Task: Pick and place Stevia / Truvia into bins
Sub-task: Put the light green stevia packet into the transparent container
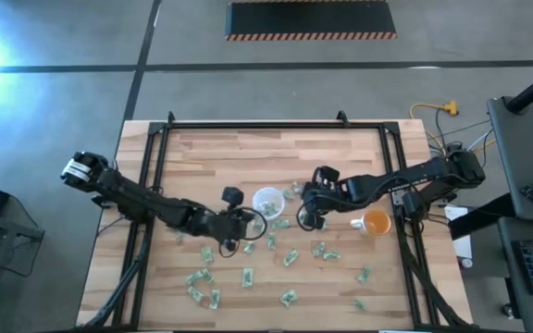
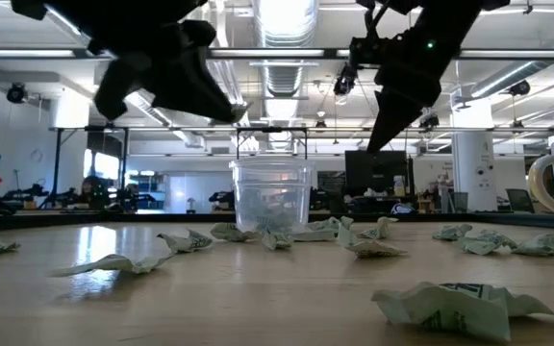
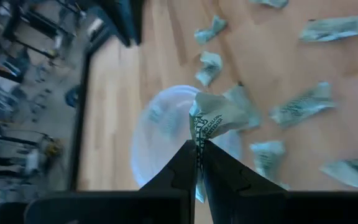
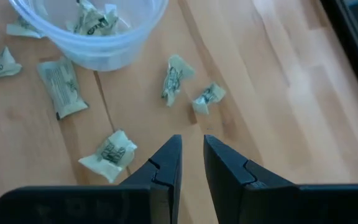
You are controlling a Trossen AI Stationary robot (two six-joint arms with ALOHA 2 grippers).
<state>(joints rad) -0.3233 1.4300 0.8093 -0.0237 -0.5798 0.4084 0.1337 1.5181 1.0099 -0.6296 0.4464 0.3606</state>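
The translucent white cup (image 1: 267, 201) stands upright near the table's middle with a few packets inside (image 4: 93, 18). Many crumpled green and white packets lie around it and toward the near edge (image 1: 248, 276). My left gripper (image 3: 199, 146) hovers at the cup's near-left side (image 1: 248, 225), above the cup's rim (image 3: 157, 127), shut on one packet (image 3: 219, 115). My right gripper (image 4: 192, 142) hangs over bare wood just right of the cup (image 1: 306, 220), narrowly open and empty. Loose packets (image 4: 176, 76) lie ahead of it. My left gripper pinches a crumpled packet by its lower edge (image 3: 199, 134) between the two fingertips. The fingers come from above, slanting from the table's left. The packet is lifted clear and sticks out beyond the fingertips over the cup's mouth.
An orange mug (image 1: 376, 222) stands right of my right gripper, under the right arm. A black frame (image 1: 160, 157) runs along the table's left, far and right sides. Scattered packets (image 2: 455, 306) cover the near half; the far strip of wood (image 1: 276, 148) is bare.
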